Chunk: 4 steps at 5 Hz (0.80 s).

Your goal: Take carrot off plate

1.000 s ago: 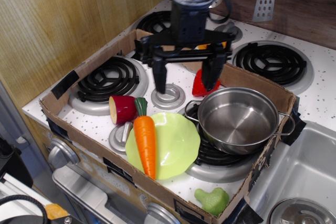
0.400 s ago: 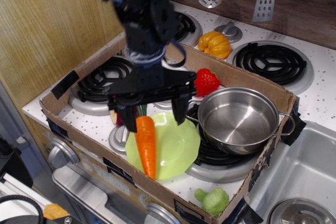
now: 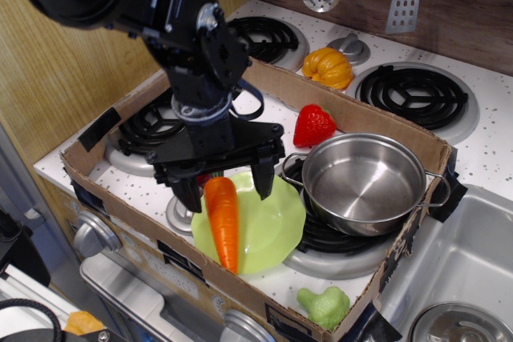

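Gripper low over the plate, jaws spread wide and straddling the stem end of the carrot without closing on it, carrot lying along the plate's left side, tip toward the near cardboard wall, steel pot just right.

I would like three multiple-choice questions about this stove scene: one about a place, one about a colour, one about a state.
1. Where does the carrot lie?
A. in the steel pot
B. on the plate
C. in the sink

2. What colour is the plate?
A. light green
B. blue
C. white

3. How does the gripper stand?
A. shut on the strawberry
B. inside the pot
C. open, one finger on each side of the carrot's stem end

Answers: B, it lies along the plate's left half; A, the plate is lime green; C, its fingers are spread and nothing is held.
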Each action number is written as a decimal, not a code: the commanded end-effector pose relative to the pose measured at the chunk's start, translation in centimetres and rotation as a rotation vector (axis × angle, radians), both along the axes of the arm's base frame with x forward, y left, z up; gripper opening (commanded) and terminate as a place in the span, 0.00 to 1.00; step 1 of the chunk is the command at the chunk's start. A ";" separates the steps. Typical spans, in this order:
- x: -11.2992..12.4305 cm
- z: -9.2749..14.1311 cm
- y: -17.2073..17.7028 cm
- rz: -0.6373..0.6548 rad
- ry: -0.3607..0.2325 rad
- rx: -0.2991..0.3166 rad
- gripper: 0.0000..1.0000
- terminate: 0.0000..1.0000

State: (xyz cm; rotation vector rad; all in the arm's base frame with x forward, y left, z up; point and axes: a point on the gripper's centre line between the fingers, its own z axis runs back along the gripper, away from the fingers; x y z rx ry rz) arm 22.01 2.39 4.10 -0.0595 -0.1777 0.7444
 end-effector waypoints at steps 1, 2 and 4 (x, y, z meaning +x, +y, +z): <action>0.2 -1.4 0.8 -0.014 -0.065 -0.006 1.00 0.00; 0.0 -1.6 0.6 -0.003 -0.064 -0.007 1.00 0.00; 0.0 -2.7 0.3 -0.006 -0.092 -0.041 1.00 0.00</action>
